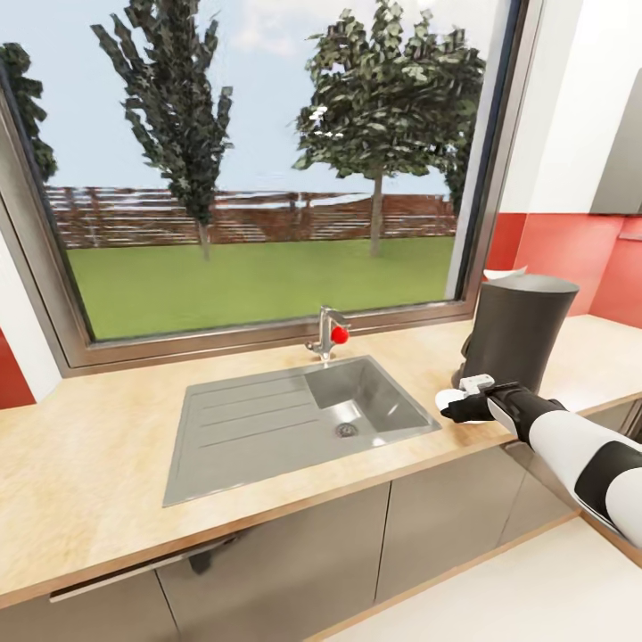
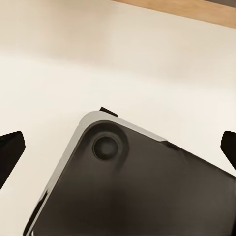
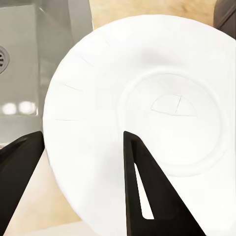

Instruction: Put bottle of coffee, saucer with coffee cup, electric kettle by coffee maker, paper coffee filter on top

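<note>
- The long wood bench (image 1: 80, 473) holds a grey sink (image 1: 285, 419).
- The tall dark coffee maker (image 1: 520, 330) stands on it, right of the sink.
- The white saucer (image 1: 450, 403) is between them.

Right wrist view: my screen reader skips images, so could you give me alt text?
A white saucer seen from close above, one dark finger of the right gripper across its face and the other beside its rim. The wooden countertop and the steel sink lie beneath.
</note>
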